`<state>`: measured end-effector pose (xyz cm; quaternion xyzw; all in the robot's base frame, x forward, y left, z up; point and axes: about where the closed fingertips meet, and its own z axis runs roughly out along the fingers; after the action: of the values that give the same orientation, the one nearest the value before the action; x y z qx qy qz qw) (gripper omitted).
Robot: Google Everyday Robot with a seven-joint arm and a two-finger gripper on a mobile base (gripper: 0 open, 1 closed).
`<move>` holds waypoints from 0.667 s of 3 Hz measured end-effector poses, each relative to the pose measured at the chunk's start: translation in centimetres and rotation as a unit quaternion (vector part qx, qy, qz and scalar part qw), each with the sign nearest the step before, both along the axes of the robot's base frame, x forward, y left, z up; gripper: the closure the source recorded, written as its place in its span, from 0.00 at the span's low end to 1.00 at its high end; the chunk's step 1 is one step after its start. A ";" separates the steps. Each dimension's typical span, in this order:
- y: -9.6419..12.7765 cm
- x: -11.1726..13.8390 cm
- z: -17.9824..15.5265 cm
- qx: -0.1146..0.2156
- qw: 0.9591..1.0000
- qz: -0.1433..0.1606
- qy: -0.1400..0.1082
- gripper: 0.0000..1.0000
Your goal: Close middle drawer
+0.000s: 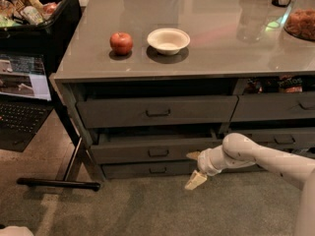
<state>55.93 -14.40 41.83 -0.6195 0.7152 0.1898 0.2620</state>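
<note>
1. The bowl [168, 41] on the counter [221, 53] looks empty to me. An apple [121, 43] sits just left of it, not touching.
2. The black bin [55, 19] at far left is full of packaged goods. A jar [300, 23] at the counter's right edge holds something brownish.
3. The middle drawer [133, 151] sits under the counter's left half, between the top drawer [157, 111] and the bottom drawer [142, 170]. It is pulled out a little, and I see only shadow in its box.
4. Its front faces me with the pull [158, 152] central. Its long axis runs left to right, along the counter edge.
5. My gripper [195, 167] hangs low at the drawer's right end, fingers spread and grasping nothing. The upper finger [193, 155] is at the drawer front, and I cannot tell whether it touches.
</note>
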 end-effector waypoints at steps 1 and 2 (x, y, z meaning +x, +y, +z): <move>0.5 1.3 -0.1 -0.005 1.000 0.004 -0.007 0.00; 1.1 2.9 -0.6 -0.010 1.000 0.008 -0.009 0.00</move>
<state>58.88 -13.27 41.27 -0.6292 0.7098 0.1793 0.2609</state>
